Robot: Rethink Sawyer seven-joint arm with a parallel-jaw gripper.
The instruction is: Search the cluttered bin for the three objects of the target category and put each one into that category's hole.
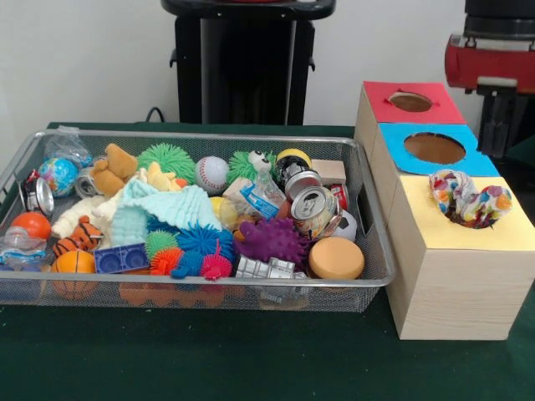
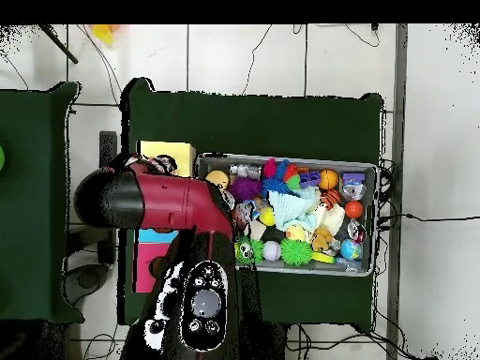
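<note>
The arm [image 2: 173, 202] reaches from the base at the bottom of the overhead view up and across to the left, its red link lying level over the row of wooden boxes and ending past them, on the side away from the bin. From the front only a red and black part of it [image 1: 489, 63] shows at the top right, behind the boxes. The hand itself shows there, pointing down, its fingers closed, and I can see nothing in it.

A dotted cloth [image 1: 468, 199] sits bunched in the yellow hole [image 1: 489, 219], most of it still standing above the rim, on the nearest of three boxes at the right of the bench [image 1: 209, 359]. The blue hole [image 1: 434, 148] and the red hole [image 1: 410, 101] lie farther back in the same row.

The bin [image 1: 192, 288] stands to the left of the boxes, just beside them, and is packed. A mint cloth [image 1: 163, 209] lies near its middle, with spiky balls [image 1: 272, 241] in purple, blue, green and pink around it. A crushed can [image 1: 313, 209] lies at the right, an orange disc [image 1: 336, 258] in the near right corner, and a baseball [image 1: 211, 173] toward the far side. I can make out no other dotted cloth among the clutter.
</note>
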